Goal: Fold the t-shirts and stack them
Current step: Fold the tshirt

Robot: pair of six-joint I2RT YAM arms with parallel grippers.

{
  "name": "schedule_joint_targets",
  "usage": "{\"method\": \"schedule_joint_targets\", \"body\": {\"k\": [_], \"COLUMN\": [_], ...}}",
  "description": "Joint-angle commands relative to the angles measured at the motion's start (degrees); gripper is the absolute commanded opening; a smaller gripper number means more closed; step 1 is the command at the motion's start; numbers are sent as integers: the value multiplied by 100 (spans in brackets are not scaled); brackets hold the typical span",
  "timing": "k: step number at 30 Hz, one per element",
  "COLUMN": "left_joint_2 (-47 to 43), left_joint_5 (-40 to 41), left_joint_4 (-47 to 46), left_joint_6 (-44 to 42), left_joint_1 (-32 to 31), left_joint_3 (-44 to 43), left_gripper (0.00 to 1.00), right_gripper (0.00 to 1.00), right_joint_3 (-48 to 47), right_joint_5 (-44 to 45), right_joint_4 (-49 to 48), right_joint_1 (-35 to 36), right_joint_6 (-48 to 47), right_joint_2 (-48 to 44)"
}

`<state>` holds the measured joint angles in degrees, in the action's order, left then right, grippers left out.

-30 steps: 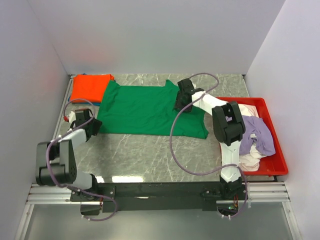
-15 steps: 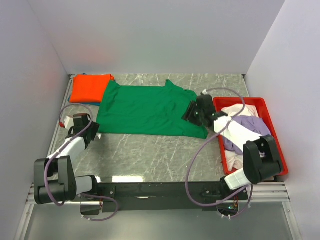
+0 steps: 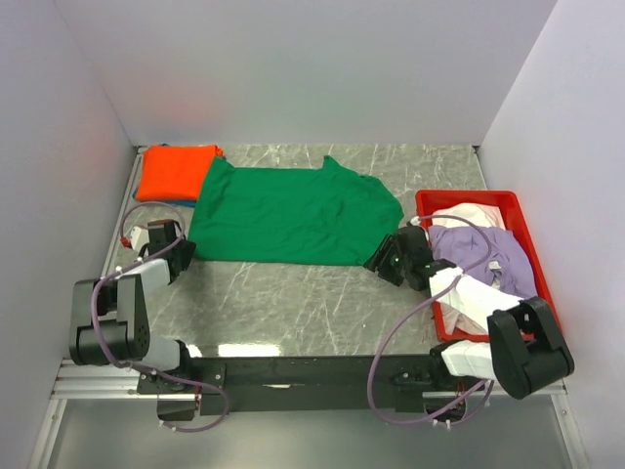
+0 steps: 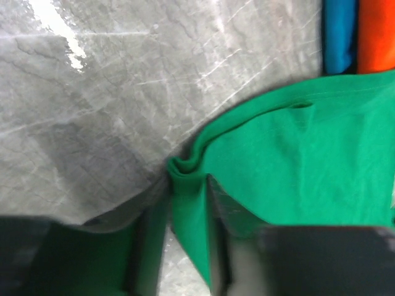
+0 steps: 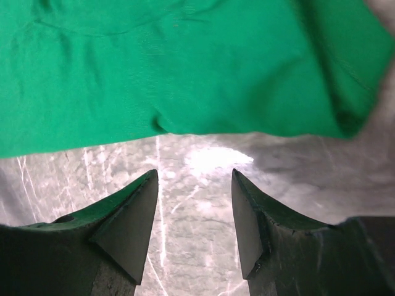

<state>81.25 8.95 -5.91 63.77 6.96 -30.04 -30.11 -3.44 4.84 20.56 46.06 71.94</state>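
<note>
- Top view: the green t-shirt (image 3: pixel 293 215) lies spread flat mid-worktop (image 3: pixel 293 298), toward the far edge. A folded orange t-shirt (image 3: pixel 176 171) sits in the far left corner. Along the right edge, the red tray (image 3: pixel 422 205) holds the lilac t-shirt (image 3: pixel 488 252) and the white t-shirt (image 3: pixel 476 213) in a heap. The left gripper (image 3: pixel 179 249) is on the green shirt's near left corner, and the right gripper (image 3: pixel 389 262) is just off its near right corner.
- Left wrist view: still closing! A bunched ridge of green hem runs straight between the fingers (image 4: pixel 217 246), not yet pinched tight. A blue t-shirt (image 4: pixel 338 34) shows just beside the orange one.
- Right wrist view: the fingers (image 5: pixel 133 222) are spread wide, gripping nothing, with bare marble between them. The green hem lies just beyond the tips, not touching.
</note>
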Motion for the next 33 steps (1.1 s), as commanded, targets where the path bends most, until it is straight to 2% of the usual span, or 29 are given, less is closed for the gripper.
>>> {"method": "schedule_joint_targets", "body": {"k": [1,4,6,12,24,27,30,32,33], "left_joint_2": [198,119,40,-118,-373,-487,-636,-724,-821], "left_joint_5": [124,204,283,274,309,353,362,405,441], "left_joint_4": [247,406,459,486,574,574,749,924,1004], "left_joint_6": [-101,-180,-242,-286,-321,-347,-330,-304,-304], "left_joint_1": [16,16,24,16,16,16,16,16,16], "left_joint_3": [-168,-186,-151,-72,16,33,60,34,25], "left_gripper": [32,22,20,1,1,1,1,1,1], "right_gripper": [58,59,59,60,59,55,45,13,6], "right_joint_3": [224,365,444,497,146,-12,-223,-294,-337], "right_joint_5": [335,467,476,572,1170,1267,1390,1451,1469], "right_joint_4": [-221,-159,-185,-343,-387,-414,-326,-142,-37], "right_joint_1": [-104,-245,-385,-535,-605,-605,-605,-605,-605], "right_joint_6": [315,421,473,605,535,404,229,166,114], "right_joint_2": [-338,-452,-497,-418,205,460,671,690,594]}}
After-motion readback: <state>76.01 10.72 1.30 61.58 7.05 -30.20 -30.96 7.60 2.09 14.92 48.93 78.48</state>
